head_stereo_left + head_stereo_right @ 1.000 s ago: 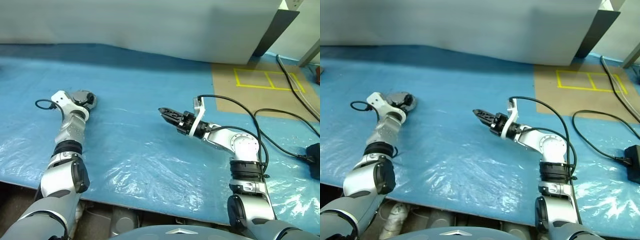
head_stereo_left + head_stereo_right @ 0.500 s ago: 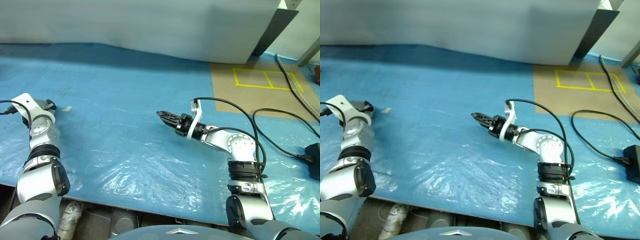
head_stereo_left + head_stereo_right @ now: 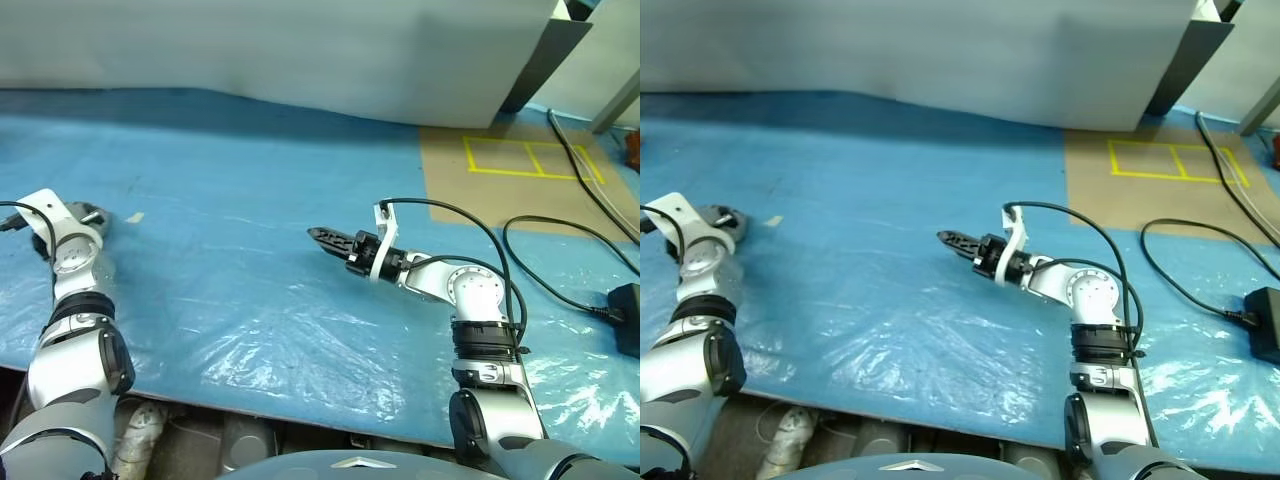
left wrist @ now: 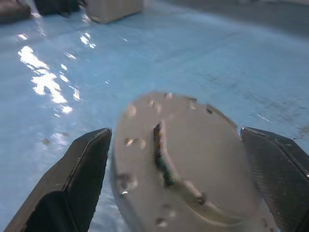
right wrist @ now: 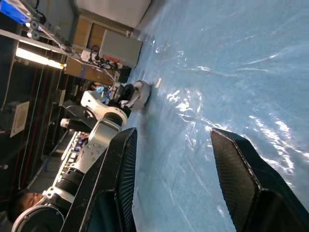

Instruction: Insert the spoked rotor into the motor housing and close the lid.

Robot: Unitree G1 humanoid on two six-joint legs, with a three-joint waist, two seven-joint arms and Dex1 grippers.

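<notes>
One grey round disc with holes sits between gripper [image 4: 188, 159] fingers.

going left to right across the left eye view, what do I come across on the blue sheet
Left tool holding a round silver disc → small tan scrap → right tool → yellow tape rectangles → black cables → black plug.

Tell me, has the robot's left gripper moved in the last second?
Yes. The left gripper has swung out toward the left edge of the blue sheet, carrying the round grey disc between its fingers away from the middle.
</notes>
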